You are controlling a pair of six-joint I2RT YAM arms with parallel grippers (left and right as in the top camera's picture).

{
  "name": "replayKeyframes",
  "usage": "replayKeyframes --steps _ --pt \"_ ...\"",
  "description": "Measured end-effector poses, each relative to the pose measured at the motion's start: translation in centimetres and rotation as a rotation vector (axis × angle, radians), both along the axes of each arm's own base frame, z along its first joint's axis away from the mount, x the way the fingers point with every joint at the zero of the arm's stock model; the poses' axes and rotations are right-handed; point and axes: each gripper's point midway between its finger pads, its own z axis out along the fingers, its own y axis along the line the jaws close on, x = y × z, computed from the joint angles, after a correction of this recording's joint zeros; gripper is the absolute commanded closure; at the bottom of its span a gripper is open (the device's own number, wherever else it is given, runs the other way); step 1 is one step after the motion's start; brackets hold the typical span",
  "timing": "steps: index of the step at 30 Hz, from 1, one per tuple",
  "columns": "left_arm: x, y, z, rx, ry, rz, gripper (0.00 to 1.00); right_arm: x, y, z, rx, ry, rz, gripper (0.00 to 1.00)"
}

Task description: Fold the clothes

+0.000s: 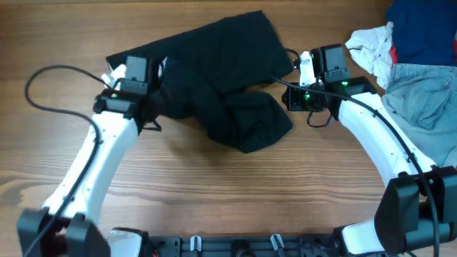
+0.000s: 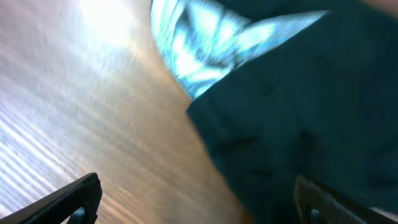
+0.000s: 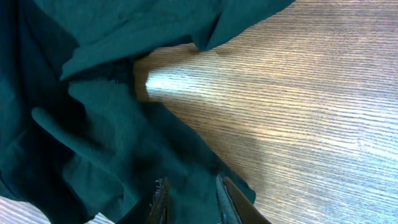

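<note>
Woodgrain table (image 1: pixel 214 185) bears black garment (image 1: pixel 214 78); left jaws gape, right jaws open slightly.

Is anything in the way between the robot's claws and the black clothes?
No, nothing visible. The left gripper hangs open right over the black garment at one edge, and the right gripper has its narrow jaws at the other edge, cloth directly beneath. The other clothes lie off in a corner.

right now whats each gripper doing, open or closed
left gripper: open, holding nothing, at the edge of the black garment.
right gripper: slightly open and opening, above the black garment's fabric.
</note>
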Motion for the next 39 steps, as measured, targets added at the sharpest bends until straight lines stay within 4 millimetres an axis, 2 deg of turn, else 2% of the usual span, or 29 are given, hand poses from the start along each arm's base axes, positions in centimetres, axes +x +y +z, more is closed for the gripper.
replayKeyframes --steps 2,6,9,13,21,28,31,32,34,35,37,38,39 --pt "-1.2 -0.2 -2.6 -0.016 0.078 0.011 0.0 0.0 0.0 0.0 0.0 0.0 0.0 0.74" --pt "-3.0 -0.6 -6.4 -0.056 0.163 0.035 0.0 0.0 0.0 0.0 0.0 0.0 0.0 0.73" --pt "-3.4 -1.0 -8.1 -0.079 0.173 0.025 0.0 0.0 0.0 0.0 -0.001 0.0 0.0 0.73" --pt "-3.1 -1.9 -9.4 -0.076 0.17 -0.076 0.0 0.0 0.0 0.0 -0.001 0.0 -0.001 0.73" --pt "-0.7 -3.2 -12.7 0.031 0.17 -0.369 0.0 0.0 0.0 0.0 -0.001 -0.001 0.0 0.72" --pt "2.6 -2.6 -12.9 0.155 0.085 -0.426 0.01 0.1 0.0 0.0 -0.001 -0.004 -0.001 0.72" --pt "4.1 -2.5 -12.7 0.184 0.026 -0.428 0.04 0.1 0.0 0.0 -0.001 -0.004 -0.001 0.72" --pt "4.5 -2.6 -12.7 0.19 0.011 -0.428 0.06 0.1 0.0 0.0 -0.001 -0.004 -0.001 0.72" --pt "5.3 -2.6 -12.6 0.203 -0.023 -0.427 0.19 0.1 0.0 0.0 -0.001 -0.004 -0.001 0.72" --pt "5.7 -2.5 -12.6 0.211 -0.039 -0.428 0.36 0.1 0.0 0.0 -0.001 -0.004 -0.001 0.72" --pt "6.2 -2.5 -12.5 0.221 -0.06 -0.427 0.58 0.1 0.0 0.0 -0.001 -0.004 -0.001 0.72" --pt "6.3 -2.5 -12.5 0.223 -0.068 -0.428 0.64 0.1 0.0 0.0 -0.001 -0.004 -0.001 0.72" --pt "6.4 -2.6 -12.5 0.223 -0.073 -0.425 0.65 0.1 0.0 0.0 -0.002 -0.005 -0.001 0.72"
